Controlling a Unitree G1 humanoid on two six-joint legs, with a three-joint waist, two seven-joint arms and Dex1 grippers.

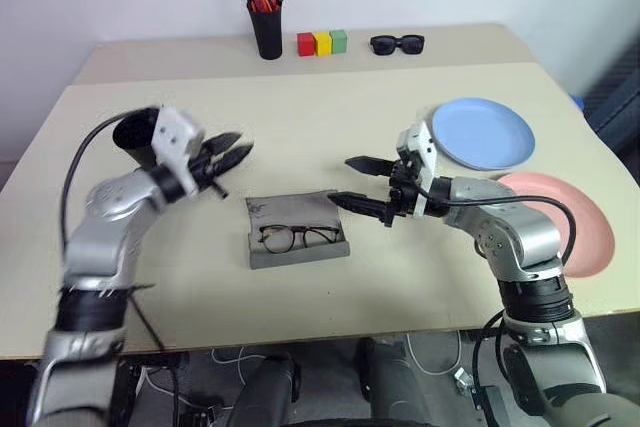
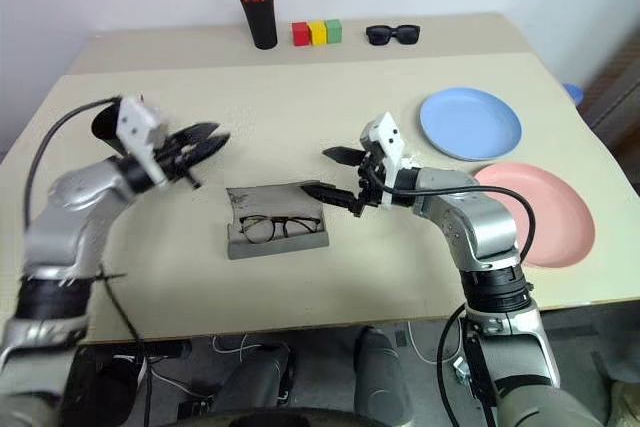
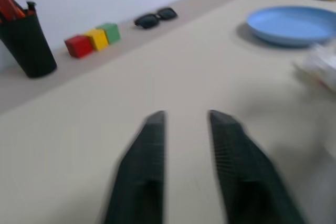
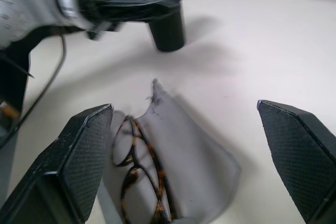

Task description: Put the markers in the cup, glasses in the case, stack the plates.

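Glasses [image 1: 298, 237] lie in the open grey case [image 1: 297, 235] on the table [image 1: 330, 127] — just below and left of the right gripper [image 1: 352, 181], released, reaching level across. Left gripper [image 1: 236, 152] hovers slightly open, empty, beside the black cup [image 1: 133, 137].

cup [image 1: 132, 137] half hidden behind left end effector [image 1: 232, 156]

Head pair: high, looking down over the case [image 1: 297, 232].
Left wrist: low, facing the far pen pot [image 3: 27, 44].
Right wrist: close above the case.
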